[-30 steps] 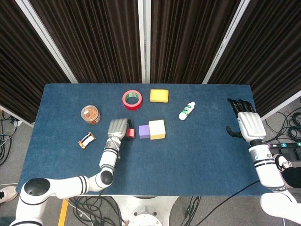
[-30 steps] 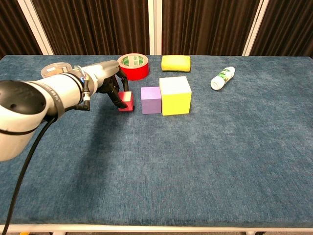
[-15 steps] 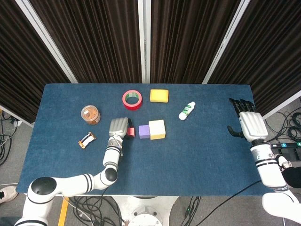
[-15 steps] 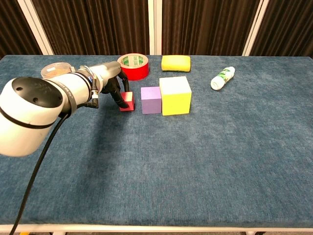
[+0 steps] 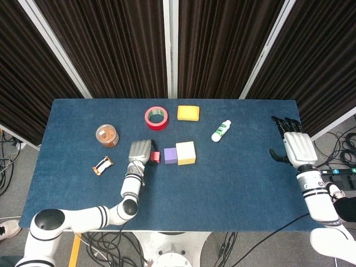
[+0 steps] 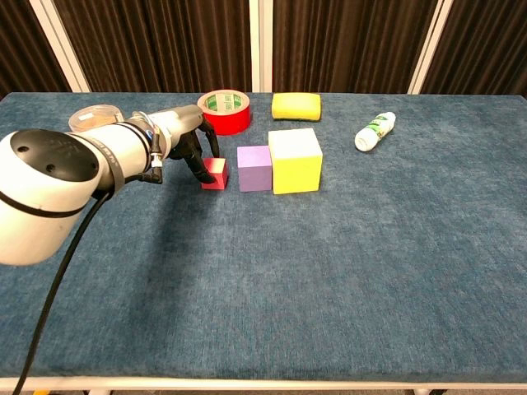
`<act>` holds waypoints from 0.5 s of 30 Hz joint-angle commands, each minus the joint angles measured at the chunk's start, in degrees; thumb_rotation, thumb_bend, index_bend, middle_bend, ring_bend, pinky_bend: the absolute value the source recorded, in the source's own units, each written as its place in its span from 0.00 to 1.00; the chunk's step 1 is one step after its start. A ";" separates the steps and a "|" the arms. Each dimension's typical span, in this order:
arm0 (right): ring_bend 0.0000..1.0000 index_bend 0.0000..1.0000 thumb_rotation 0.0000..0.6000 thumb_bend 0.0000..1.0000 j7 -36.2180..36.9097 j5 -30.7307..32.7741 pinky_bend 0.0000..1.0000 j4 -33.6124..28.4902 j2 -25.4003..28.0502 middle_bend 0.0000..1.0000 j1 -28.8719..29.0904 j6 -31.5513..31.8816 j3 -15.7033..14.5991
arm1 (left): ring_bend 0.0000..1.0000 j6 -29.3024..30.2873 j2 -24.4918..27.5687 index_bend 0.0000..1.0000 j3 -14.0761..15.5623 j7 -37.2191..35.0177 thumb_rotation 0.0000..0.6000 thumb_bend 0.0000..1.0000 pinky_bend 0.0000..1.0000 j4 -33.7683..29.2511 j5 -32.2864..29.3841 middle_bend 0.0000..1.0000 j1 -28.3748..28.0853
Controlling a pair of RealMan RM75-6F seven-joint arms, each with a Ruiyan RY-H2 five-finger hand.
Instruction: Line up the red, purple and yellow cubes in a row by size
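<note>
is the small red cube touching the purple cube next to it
Apart. The chest view shows a strip of blue cloth between the small red cube and the purple cube.

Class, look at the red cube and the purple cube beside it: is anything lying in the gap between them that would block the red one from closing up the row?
Nothing visible does. Only bare blue cloth shows between the red cube and the purple cube. The left hand touches the red cube's far-left side, away from that gap.

beside our silver-grey left hand (image 5: 140,150) with black fingers (image 6: 196,164) we see a red cube (image 6: 216,173), then a purple cube (image 6: 254,167), then a yellow cube (image 6: 294,160), all on a dark blue table (image 6: 346,271); beyond it, a red tape roll (image 6: 224,111).
</note>
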 commanded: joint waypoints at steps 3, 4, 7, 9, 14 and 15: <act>0.00 0.00 1.00 0.24 -0.11 -0.02 0.00 -0.34 0.16 0.11 -0.12 0.19 0.15 | 0.91 0.52 0.87 0.40 0.08 -0.57 1.00 0.26 0.96 -2.02 0.53 0.88 0.44; 0.00 0.00 1.00 0.24 -0.13 -0.08 0.00 -0.43 0.20 0.11 -0.15 0.20 0.14 | 0.91 0.61 1.23 0.40 0.23 -0.46 1.00 0.26 0.96 -2.64 0.66 0.88 0.53; 0.00 0.00 1.00 0.23 -0.19 -0.19 0.00 -0.58 0.29 0.11 -0.24 0.37 0.21 | 0.91 1.59 2.98 0.40 0.92 -0.27 1.00 0.26 0.95 -5.66 1.77 0.88 1.14; 0.00 0.00 1.00 0.23 -0.03 -0.28 0.00 -0.63 0.29 0.11 -0.28 0.41 0.31 | 0.91 2.77 4.82 0.40 1.83 -0.56 1.00 0.26 0.95 -8.20 3.86 0.88 2.01; 0.00 0.00 1.00 0.23 0.09 -0.78 0.00 -0.65 -0.03 0.11 -0.22 0.33 0.32 | 0.91 4.54 7.59 0.39 4.94 -2.44 1.00 0.26 0.95 -9.12 10.58 0.88 4.03; 0.00 0.00 1.00 0.23 0.08 -0.83 0.00 -0.72 -0.07 0.11 -0.21 0.32 0.32 | 0.91 4.37 7.39 0.38 5.33 -2.98 1.00 0.25 0.95 -7.98 11.38 0.88 4.19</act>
